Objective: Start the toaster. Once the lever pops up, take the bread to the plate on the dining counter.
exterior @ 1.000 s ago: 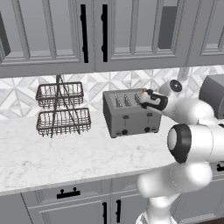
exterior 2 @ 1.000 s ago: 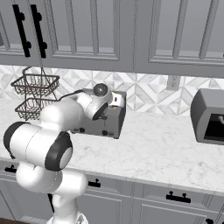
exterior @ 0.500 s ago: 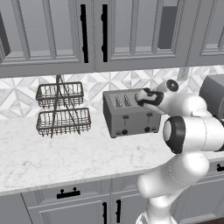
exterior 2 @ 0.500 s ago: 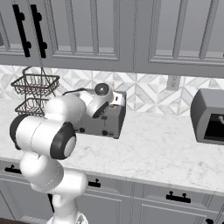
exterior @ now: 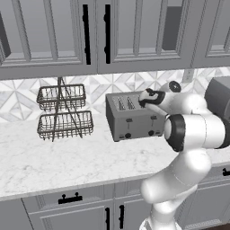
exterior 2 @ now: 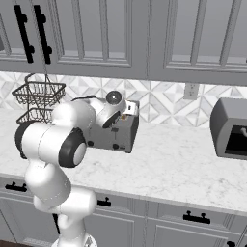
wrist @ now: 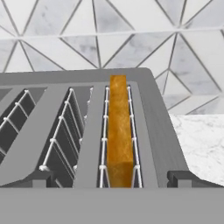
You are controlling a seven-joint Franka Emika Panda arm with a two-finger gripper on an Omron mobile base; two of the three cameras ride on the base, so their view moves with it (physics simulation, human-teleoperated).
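Grey metal marks the toaster in the left base view, standing on the white marble table against the tiled wall, with 2 knobs low on its front. A 2-tier wire basket stands well to its left. The white arm bends over from the right, and its fingers hang just above the toaster's right end.

From the right base view, the toaster sits partly behind the arm, whose hand reaches over its top. A dark grey appliance stands well apart on the right.

Through the hand view, the toaster top lies close below, and the bread stands on edge in the slot nearest its right side, golden-orange crust upward. The 2 fingers stand wide apart, one at each side of that slot, holding nothing.
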